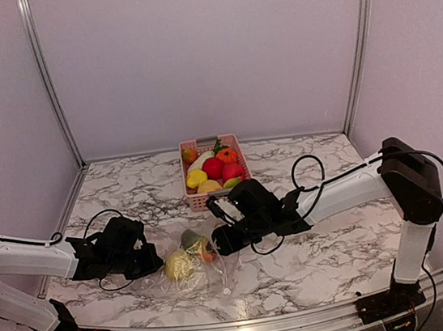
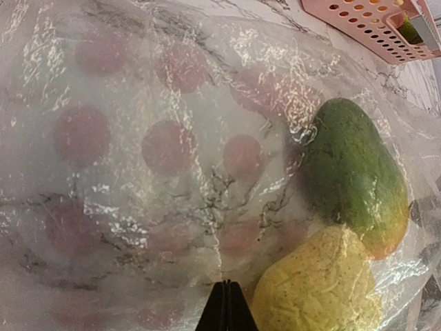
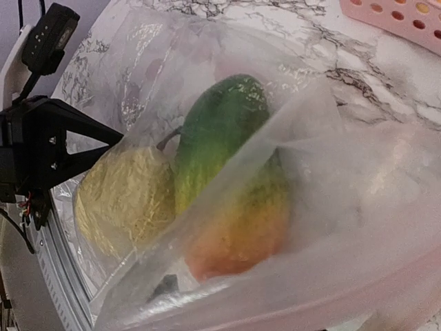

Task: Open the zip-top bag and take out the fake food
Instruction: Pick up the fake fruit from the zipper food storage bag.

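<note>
The zip-top bag (image 1: pixel 187 261) lies on the marble table between my grippers, clear and crinkly with faint pink dots (image 2: pixel 165 145). Inside it are a green-to-orange mango (image 2: pixel 351 179) and a lumpy yellow piece (image 2: pixel 317 289); both also show in the right wrist view, the mango (image 3: pixel 227 179) and the yellow piece (image 3: pixel 124 196). My left gripper (image 2: pixel 226 307) is shut, pinching the bag's left side (image 1: pixel 151 263). My right gripper (image 1: pixel 218 241) is at the bag's right edge, with plastic draped over it; one dark finger (image 3: pixel 160 286) shows through. More fake food (image 1: pixel 214 168) fills the pink basket.
The pink slotted basket (image 1: pixel 196 203) stands behind the bag at mid table, and its corner shows in the left wrist view (image 2: pixel 358 27). The left arm's black wrist (image 3: pixel 41 152) is close to the left of the bag. Grey walls enclose the table.
</note>
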Available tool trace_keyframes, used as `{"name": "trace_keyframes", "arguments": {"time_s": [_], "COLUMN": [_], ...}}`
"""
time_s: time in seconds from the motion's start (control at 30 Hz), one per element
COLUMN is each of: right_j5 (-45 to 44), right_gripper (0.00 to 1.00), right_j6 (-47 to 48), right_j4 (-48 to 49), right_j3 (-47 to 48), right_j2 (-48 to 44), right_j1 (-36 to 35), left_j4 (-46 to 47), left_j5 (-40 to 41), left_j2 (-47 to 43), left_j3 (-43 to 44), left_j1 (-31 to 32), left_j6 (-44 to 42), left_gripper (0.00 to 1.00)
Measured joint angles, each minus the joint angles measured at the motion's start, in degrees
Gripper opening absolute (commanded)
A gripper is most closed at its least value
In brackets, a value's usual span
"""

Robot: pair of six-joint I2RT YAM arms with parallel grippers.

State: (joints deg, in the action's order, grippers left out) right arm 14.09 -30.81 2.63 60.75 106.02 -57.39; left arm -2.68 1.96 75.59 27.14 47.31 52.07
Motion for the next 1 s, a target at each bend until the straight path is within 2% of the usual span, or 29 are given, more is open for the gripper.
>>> {"name": "trace_keyframes", "arguments": {"time_s": [0.43,1.0], "right_j5": [-0.3,-7.2], "right_gripper": [0.72,0.72], "right_j6": [2.3,3.8], "right_j4": [0.5,-5.5], "right_j3": [7.1,15.3], "right_j2": [5.6,13.1], "right_j1": [-1.4,-3.5], "left_j4": [1.0,4.2], "left_j5": [0.0,-0.7], "left_j2": [1.4,3.7], "left_j3": [-0.3,-0.4], "left_j1": [-0.2,-0.2], "left_j6": [0.0,0.0], "left_gripper": [0.00,0.00]}}
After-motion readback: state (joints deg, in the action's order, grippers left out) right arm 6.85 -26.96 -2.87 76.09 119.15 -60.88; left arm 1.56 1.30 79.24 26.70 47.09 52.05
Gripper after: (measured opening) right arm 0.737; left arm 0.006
